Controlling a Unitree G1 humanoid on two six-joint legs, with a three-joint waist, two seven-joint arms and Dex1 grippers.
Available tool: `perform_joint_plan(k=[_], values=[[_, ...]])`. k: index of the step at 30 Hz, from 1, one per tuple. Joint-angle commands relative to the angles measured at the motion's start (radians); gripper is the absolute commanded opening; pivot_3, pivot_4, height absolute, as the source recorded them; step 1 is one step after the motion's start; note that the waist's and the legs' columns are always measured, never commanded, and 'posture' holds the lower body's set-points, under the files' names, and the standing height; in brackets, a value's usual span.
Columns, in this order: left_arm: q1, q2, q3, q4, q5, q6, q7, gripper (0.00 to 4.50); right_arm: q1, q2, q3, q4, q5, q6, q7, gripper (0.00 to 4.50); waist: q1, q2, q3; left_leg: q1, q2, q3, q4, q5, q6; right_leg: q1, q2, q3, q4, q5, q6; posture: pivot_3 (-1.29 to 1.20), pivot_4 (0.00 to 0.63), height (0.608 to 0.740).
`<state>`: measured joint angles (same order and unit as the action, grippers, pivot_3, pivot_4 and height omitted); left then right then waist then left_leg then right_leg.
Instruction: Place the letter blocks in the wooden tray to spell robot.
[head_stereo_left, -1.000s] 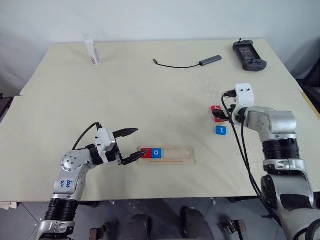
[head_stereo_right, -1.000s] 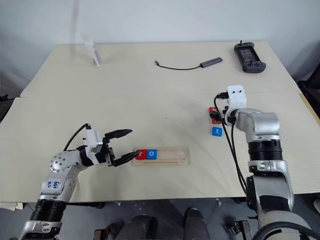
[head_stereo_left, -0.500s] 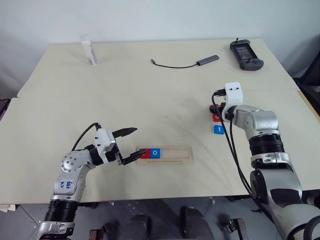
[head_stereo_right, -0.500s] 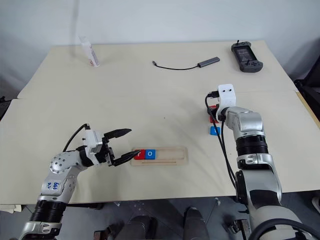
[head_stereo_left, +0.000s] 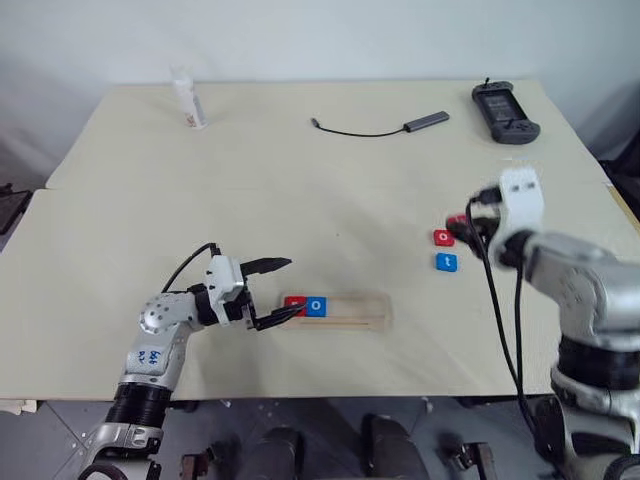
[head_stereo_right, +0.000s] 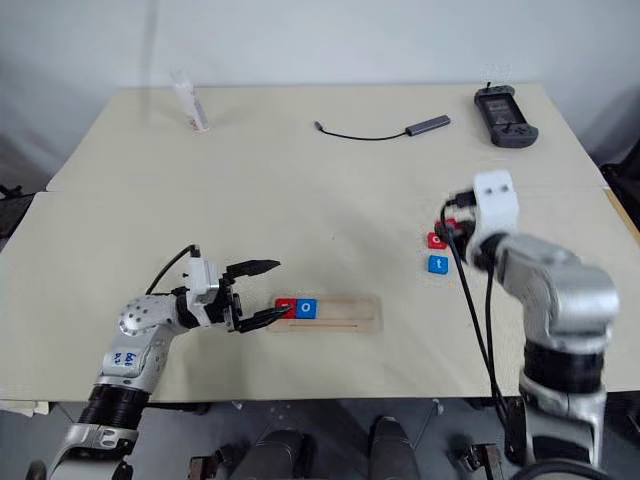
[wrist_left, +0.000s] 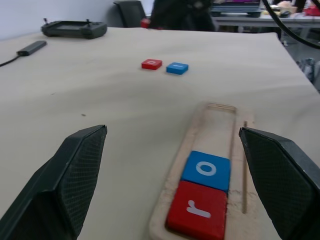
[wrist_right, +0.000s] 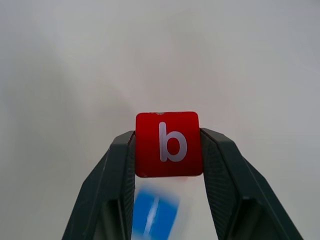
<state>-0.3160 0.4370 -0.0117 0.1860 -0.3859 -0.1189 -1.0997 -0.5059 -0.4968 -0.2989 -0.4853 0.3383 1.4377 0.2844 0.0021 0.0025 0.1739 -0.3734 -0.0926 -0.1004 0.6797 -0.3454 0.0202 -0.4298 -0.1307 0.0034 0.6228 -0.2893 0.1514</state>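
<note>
The right gripper (wrist_right: 167, 145) pinches the red b block (wrist_right: 168, 144), and the wooden tray (head_stereo_left: 345, 311), long axis three-to-nine, lies toward eight o'clock from it, beside the left gripper (head_stereo_left: 283, 288), whose fingers stand wide

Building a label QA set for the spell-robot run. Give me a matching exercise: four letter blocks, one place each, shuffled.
Blocks:
1. red r block
2. blue o block
3. red b block
4. blue t block

Places:
A. on the table, outside the wooden tray, next to a red block
B. in the tray, second slot
C. held between the right tool's fingers
D. in the tray, at its end by the left tool

Pairs: 1-D, 2-B, 3-C, 4-A
</note>
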Motion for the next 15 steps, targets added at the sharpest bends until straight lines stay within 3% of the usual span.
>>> perform_joint_plan(k=[1,4,11,15], values=[[-0.036,-0.004,-0.004,0.027,-0.011,-0.022,-0.048,4.5,0.15,0.105,-0.103,-0.295,0.009,0.171,-0.042,1.46,0.002,0.0,0.0,0.0,0.0,0.0,0.0,0.0,0.0,0.0,0.0,0.0,0.0,0.0,0.0,0.0,0.15,0.74],[-0.064,-0.006,-0.009,0.055,-0.009,-0.021,-0.074,4.5,0.256,0.225,-0.135,-0.391,-0.01,0.177,-0.087,1.46,0.001,0.0,0.0,0.0,0.0,0.0,0.0,0.0,0.0,0.0,0.0,0.0,0.001,0.0,0.0,0.0,0.15,0.74],[-0.097,-0.002,-0.004,0.062,-0.008,-0.009,-0.098,4.5,0.316,0.309,-0.069,-0.39,-0.041,0.162,-0.133,1.46,-0.004,0.0,0.0,0.003,0.0,0.001,0.0,0.0,0.0,0.0,0.001,0.002,0.002,0.0,0.0,0.0,0.15,0.74],[-0.083,0.009,0.006,0.035,-0.012,0.0,-0.096,4.5,0.3,0.322,-0.055,-0.368,-0.031,0.16,-0.116,2.78,-0.004,0.0,0.0,0.003,0.0,0.001,0.0,0.0,0.0,0.0,0.001,0.002,0.003,0.0,0.0,0.0,0.15,0.74]])
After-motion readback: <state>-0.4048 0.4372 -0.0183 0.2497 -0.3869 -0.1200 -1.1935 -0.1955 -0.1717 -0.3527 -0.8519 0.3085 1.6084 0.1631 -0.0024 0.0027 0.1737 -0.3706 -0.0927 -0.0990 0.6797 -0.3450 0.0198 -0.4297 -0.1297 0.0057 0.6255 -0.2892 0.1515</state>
